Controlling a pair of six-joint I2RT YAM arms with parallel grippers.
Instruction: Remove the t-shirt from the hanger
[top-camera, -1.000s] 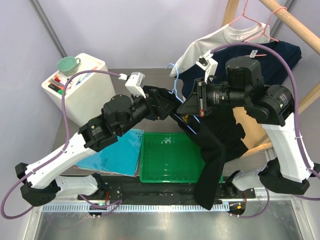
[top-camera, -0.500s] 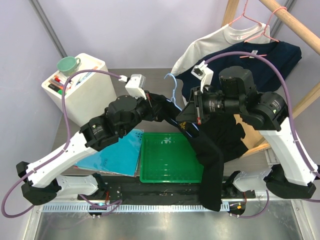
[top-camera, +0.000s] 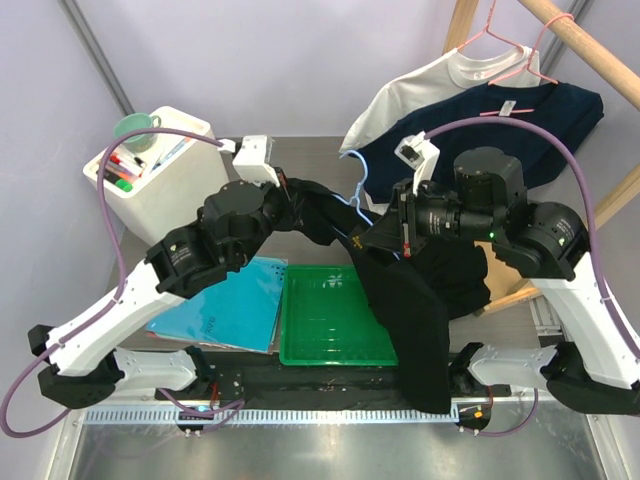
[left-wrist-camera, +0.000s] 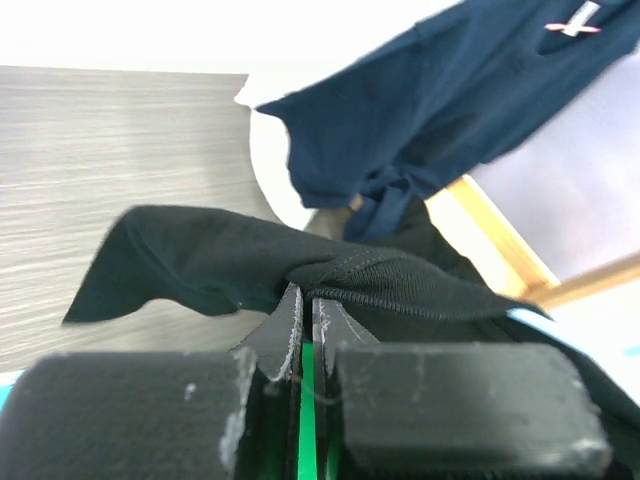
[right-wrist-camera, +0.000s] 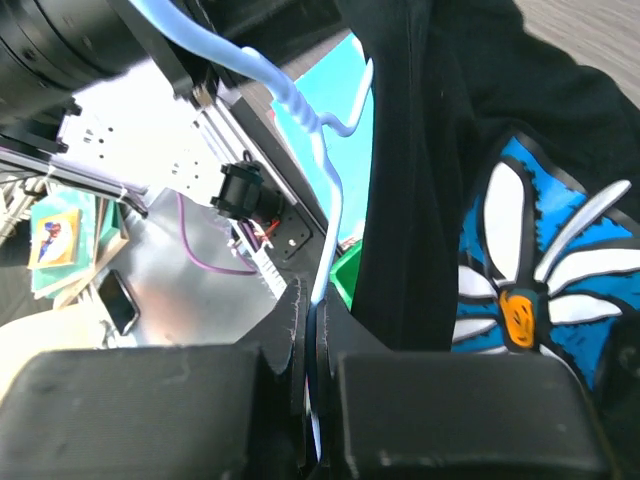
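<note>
Draping black t-shirt (top-camera: 415, 300) seemingly hides most of the hanger (right-wrist-camera: 232, 55).

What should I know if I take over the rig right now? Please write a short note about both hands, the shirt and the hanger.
Left hand: shut on a fold of the black t-shirt.
Right hand: shut on the light blue hanger.
Position: the shirt is stretched between both hands, and its bulk hangs over the green tray.
Done: both grips are taken.
Left to do: the shirt seems not yet off the hanger. Pull the two apart, then set the shirt down.
</note>
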